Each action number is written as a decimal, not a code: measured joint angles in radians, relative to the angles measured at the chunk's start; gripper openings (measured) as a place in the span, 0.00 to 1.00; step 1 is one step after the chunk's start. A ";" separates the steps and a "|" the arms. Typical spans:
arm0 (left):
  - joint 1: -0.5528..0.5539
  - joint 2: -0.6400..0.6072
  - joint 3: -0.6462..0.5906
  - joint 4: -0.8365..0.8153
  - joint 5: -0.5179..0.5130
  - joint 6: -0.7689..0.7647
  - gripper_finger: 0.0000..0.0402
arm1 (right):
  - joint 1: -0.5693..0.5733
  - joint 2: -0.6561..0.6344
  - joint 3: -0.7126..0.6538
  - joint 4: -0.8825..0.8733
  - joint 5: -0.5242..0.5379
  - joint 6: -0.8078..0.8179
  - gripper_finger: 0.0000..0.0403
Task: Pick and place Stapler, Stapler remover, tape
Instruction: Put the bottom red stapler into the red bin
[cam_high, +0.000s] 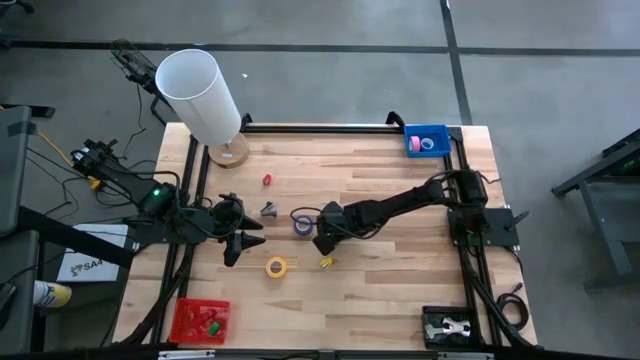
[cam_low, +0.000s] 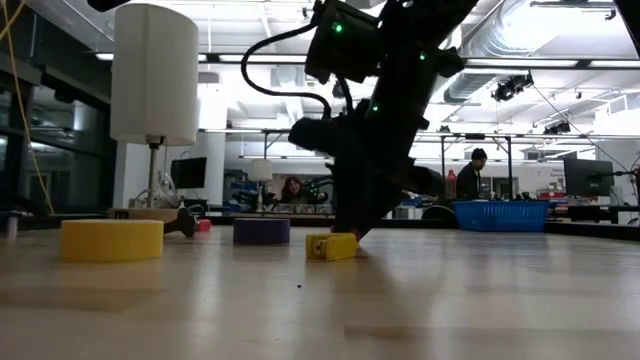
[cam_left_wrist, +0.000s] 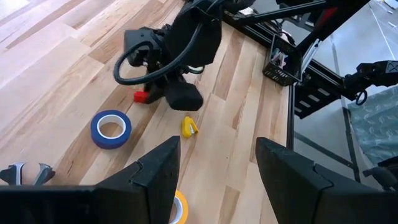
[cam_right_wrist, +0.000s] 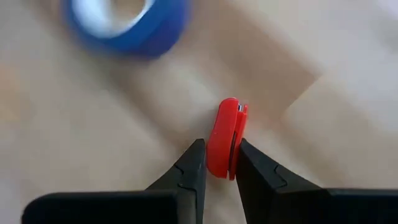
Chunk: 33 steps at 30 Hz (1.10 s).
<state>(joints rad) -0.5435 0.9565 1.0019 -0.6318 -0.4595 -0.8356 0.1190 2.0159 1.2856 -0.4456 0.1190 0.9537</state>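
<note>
My right gripper reaches down to the table's middle and is shut on a small red stapler. A blue tape roll lies flat just beside it, a small yellow stapler on its near side and a yellow tape roll further left. A dark stapler remover and another small red piece lie toward the far left. A pink roll lies in the blue bin. My left gripper hovers open and empty left of these. My right gripper pinches the red stapler's two flat sides between its fingertips, at one end of it. The fingers come from above, slanting down from the table's right. The stapler stands on edge, at the table top or just above it; I cannot tell which.
A white lamp stands at the far left corner. A red bin sits at the near left, a black tray at the near right. A dark frame runs along the table's edges. People show in the room beyond.
</note>
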 joint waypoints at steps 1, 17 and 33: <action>0.000 0.000 0.000 0.000 0.000 0.000 0.51 | -0.003 -0.008 -0.001 0.000 -0.029 -0.018 0.14; 0.000 0.002 0.000 0.010 -0.018 0.000 0.51 | -0.007 -0.121 -0.001 0.117 -0.259 -0.321 0.14; 0.000 0.063 0.000 0.173 -0.087 0.129 0.51 | -0.007 -0.295 0.001 0.428 -0.366 -0.538 0.14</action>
<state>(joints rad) -0.5434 1.0197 1.0019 -0.4592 -0.5466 -0.7069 0.1120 1.7208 1.2865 -0.0179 -0.2473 0.4156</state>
